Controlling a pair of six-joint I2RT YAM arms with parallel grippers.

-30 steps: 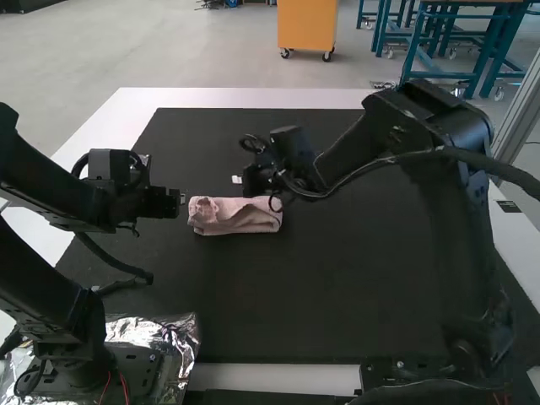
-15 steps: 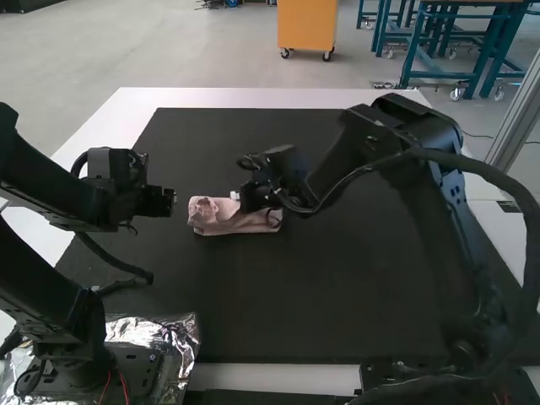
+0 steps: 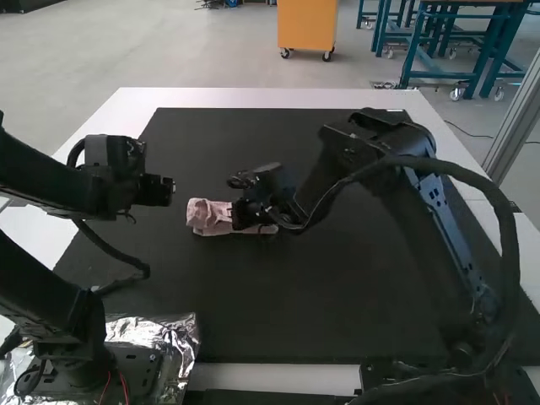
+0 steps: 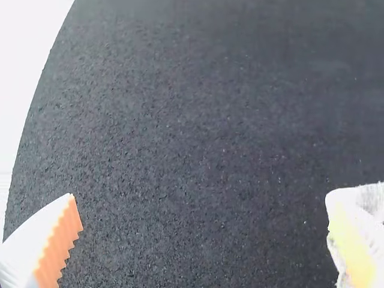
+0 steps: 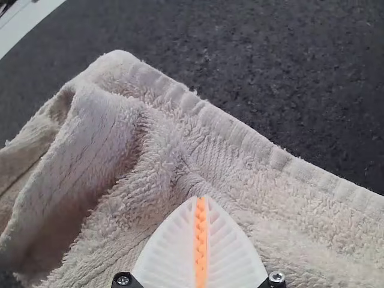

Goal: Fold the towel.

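One pink towel [image 3: 207,214], rumpled at one end, lies on the black mat [image 3: 278,295] beneath the right gripper [image 5: 203,197], whose pressed-together fingers, dragged low, could ruck the folds; left gripper [image 4: 201,195], spread, nearby.

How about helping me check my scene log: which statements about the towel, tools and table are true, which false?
1. The towel lies on the dark mat. True.
2. The towel is spread out flat. False: the towel lies gathered into a narrow bundle, with raised folds.
3. The right tool has its fingers together. True.
4. The left tool is clamped on the towel. False: the left tool is open, beside the towel with a gap between them.
5. Foil lies by the left arm's base. True.
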